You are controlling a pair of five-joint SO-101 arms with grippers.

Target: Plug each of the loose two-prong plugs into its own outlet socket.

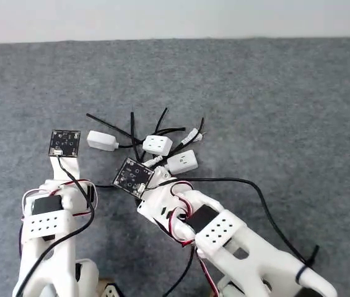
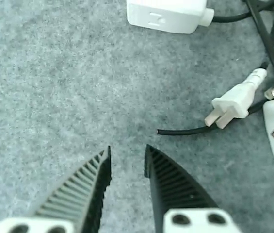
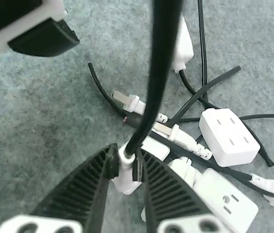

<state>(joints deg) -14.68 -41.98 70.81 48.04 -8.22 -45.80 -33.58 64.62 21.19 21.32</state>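
White plug (image 3: 123,183) pinched in R claw (image 3: 125,158), nr outlet socket (image 3: 229,137).

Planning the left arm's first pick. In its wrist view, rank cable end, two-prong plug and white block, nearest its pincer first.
1. Cable end, just ahead of the left pincer.
2. Two-prong plug, beyond the cable end.
3. White block, farthest ahead.

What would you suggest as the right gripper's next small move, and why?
Probably lift the white plug slightly and carry it toward the nearby outlet block. The right gripper is shut on that plug and the block's sockets face up, unoccupied. A loose plug lies between them, so a small lift should clear it.
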